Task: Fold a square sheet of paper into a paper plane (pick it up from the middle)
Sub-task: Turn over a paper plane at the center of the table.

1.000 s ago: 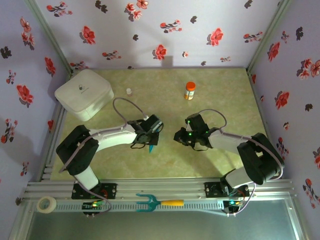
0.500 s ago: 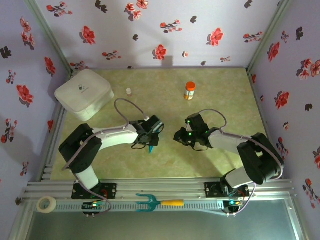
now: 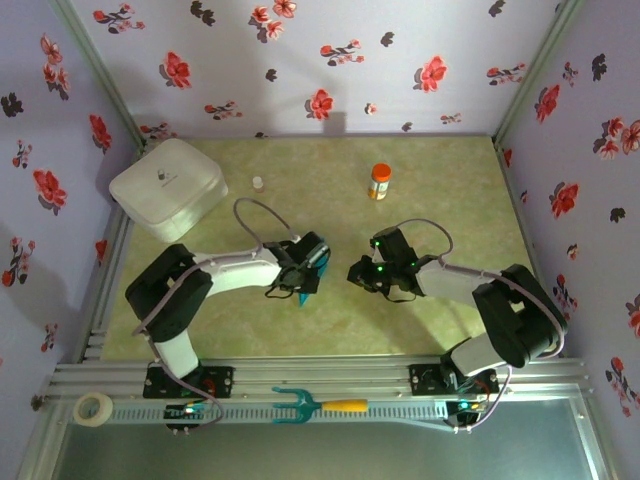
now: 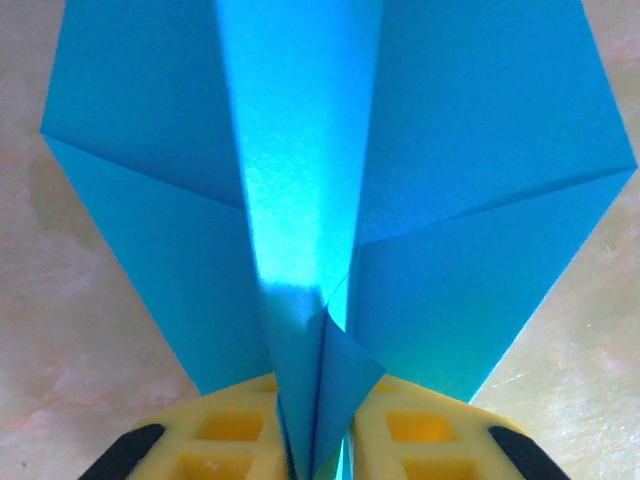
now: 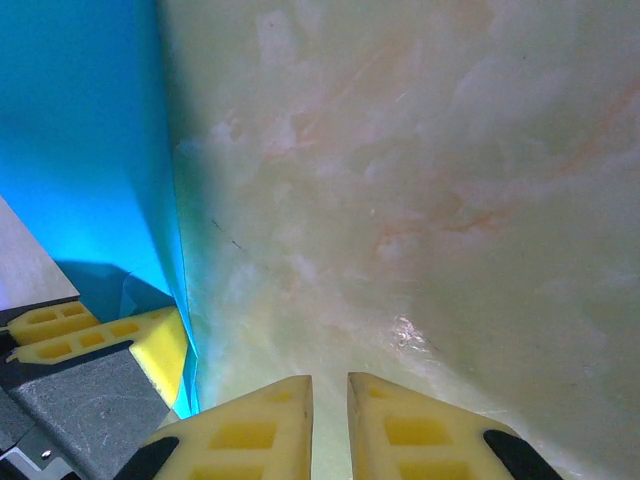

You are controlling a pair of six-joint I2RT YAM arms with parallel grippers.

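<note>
Progress stands late in the fold: what lies before you is a narrow, creased teal-blue paper plane, its diagonal nose creases set, both wings spread flat on the pale green marbled table and a centre fold standing up between them. In the overhead view it sits just left of frame centre, tucked under your black left gripper. That gripper is opening around the raised centre fold, one yellow finger on each side at the bottom edge of the left wrist view, the paper layers flaring slightly between them. Your right gripper hangs to the right of the plane, near it but apart from it, its jaws parted by a slim slit with nothing between. The paper's edge runs down the left of its view. Judgement: the step in hand is pressing the centre crease. The next move calls for a clean, straight parting from the fold, since thin paper may cling to a pad, drag or spring open. Containers: a white rounded plastic box at upper left, lid on, contents hidden; an orange bottle with orange-red cap, upright at upper centre, capped; a small pale vial left of it, too small to read.
</note>
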